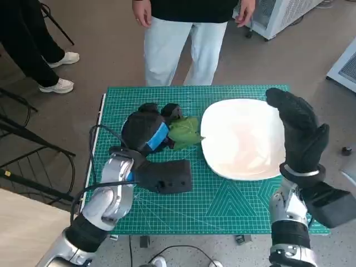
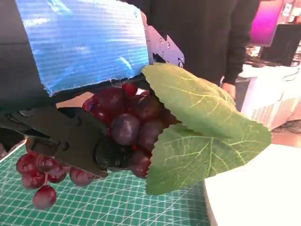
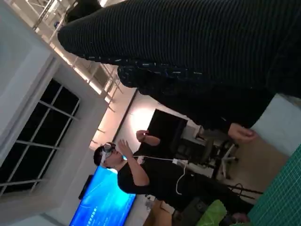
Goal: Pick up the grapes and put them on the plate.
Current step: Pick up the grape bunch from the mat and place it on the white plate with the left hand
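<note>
Left hand (image 1: 146, 132), black with blue tape over its back, reached forward over the green gridded cutting mat (image 1: 222, 211), fingers closed around the bunch of dark red grapes with green leaves (image 1: 183, 130). Bunch hung under the hand over the mat's left half, leaves poking out just beside the rim of the large white round plate (image 1: 245, 167); grapes not on the plate. Right hand (image 1: 297, 133), black knitted glove, was raised upright over the plate's right edge, fingers straight and pressed close together, holding nothing.

Head view hid almost all the fruit under the taped hand, only leaves and a dark bit showing. Left wrist view showed far more: black fingers (image 2: 70, 141) wrapped around the grapes (image 2: 127, 122), a small cluster hanging low near the mat (image 2: 117, 202), two big veined leaves spread toward the plate's white edge (image 2: 254, 188). The bunch was off the mat, not touching it.

Right wrist view was turned sideways, glove (image 3: 197, 52) a dark band across it, fingers not readable; it showed a person wearing a headset (image 3: 141, 169) by a blue screen. Person in pale trousers (image 1: 178, 44) stood at the table's far side, cut off at the frame top.
</note>
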